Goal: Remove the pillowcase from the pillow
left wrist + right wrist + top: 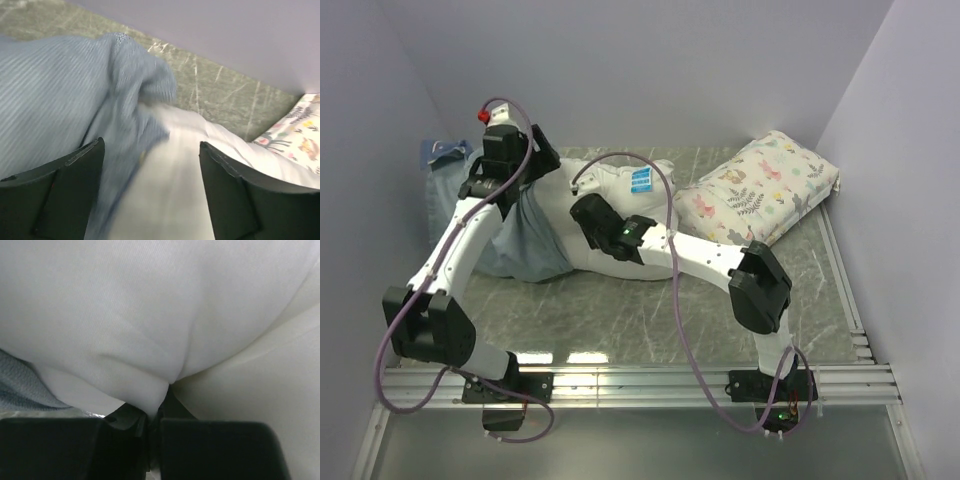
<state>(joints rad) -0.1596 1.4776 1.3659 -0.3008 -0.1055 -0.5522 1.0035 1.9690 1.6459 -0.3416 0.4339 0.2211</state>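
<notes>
The pillowcase [525,240] shows its paler grey-blue inner side and is bunched over the left end of the white pillow [620,185], which carries a small blue tag [641,181]. My left gripper [542,162] is open above the place where the pillowcase edge [120,90] meets the bare pillow [185,170]. Its jaws stand wide apart and hold nothing. My right gripper [582,212] is at the pillow's near side. In the right wrist view it [154,407] is shut on a pinched fold of the white pillow [150,315].
A smaller cream pillow printed with leaves and flowers [760,190] lies at the back right, touching the white pillow; it also shows in the left wrist view [300,135]. Grey walls close the back and both sides. A metal rail [650,380] runs along the near edge.
</notes>
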